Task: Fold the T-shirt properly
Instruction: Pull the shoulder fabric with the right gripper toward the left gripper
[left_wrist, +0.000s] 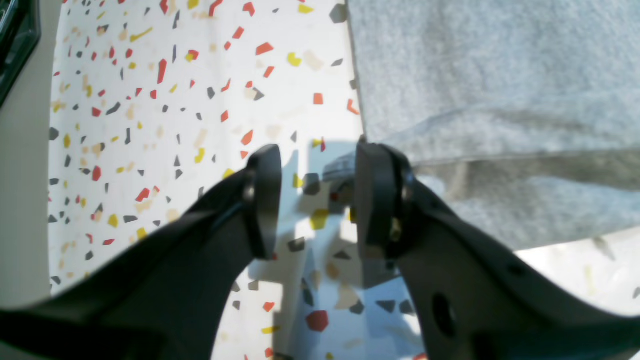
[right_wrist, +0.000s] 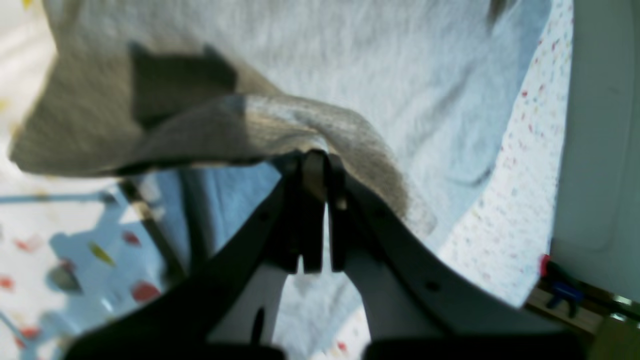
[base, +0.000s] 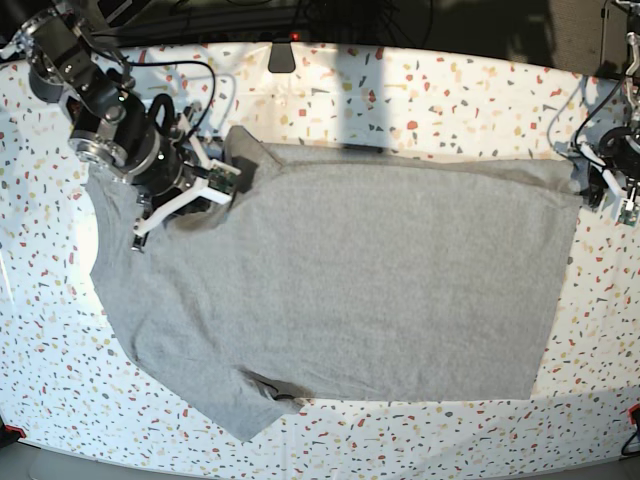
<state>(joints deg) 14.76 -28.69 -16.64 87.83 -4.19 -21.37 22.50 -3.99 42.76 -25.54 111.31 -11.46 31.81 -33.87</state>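
T-shirt (base: 340, 270): I see it spread plain side up across the middle of the bench (base: 450, 90), hem edge to the scene's right, sleeves and shoulders to the scene's left; a sleeve points toward the near left corner.

Right hand (right_wrist: 315, 167): pressed together on a fold of the grey cloth; in its wrist view the fabric rises in a ridge into the fingertips and sits between them. In the base view I find this hand at the far left of the shirt (base: 215, 175), near the shoulder, with the cloth bunched up beside it.

Left hand (left_wrist: 317, 195): part open, nothing between the fingers but speckled bench top. It hangs at the far right corner of the shirt (base: 612, 190).

Shirt against left hand: in the wrist view the shirt's edge (left_wrist: 490, 100) lies just beside the right-side finger (left_wrist: 375, 200); a small lip of cloth shows at that finger's tip, but I cannot tell whether they touch.

Bench: white with red, yellow and grey flecks, showing on all sides of the shirt.
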